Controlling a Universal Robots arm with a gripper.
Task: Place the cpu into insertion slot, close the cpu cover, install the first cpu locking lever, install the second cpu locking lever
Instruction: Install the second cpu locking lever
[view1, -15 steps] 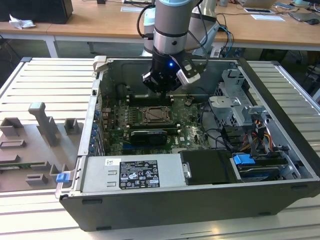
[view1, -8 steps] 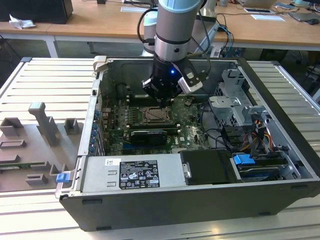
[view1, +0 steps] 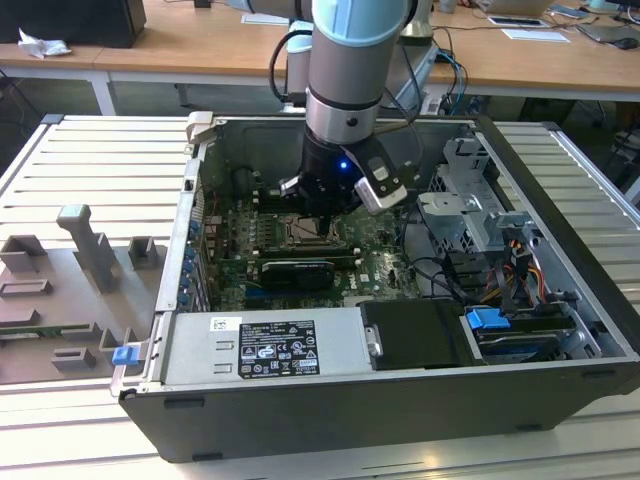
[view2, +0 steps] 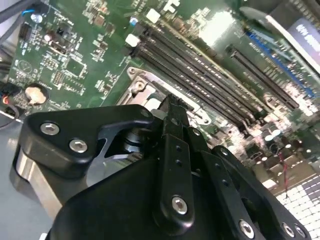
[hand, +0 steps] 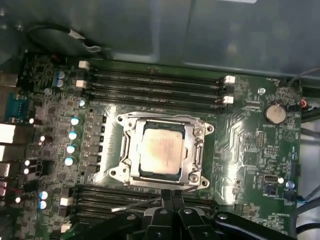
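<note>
One pale silver-grey square cpu (hand: 161, 152) seated in the metal-rimmed insertion slot (hand: 126, 150), shiny cover frame (hand: 200, 145) down; black gripper (hand: 171, 194), fingers together, empty, at its near edge; risk: lever slipping.

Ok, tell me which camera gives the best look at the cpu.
The first wrist view: the cpu lies face up in its socket, framed by the metal cover, nothing blocking it. In the exterior view the arm hangs over that spot. In the second wrist view the claw's black body covers it.
</note>
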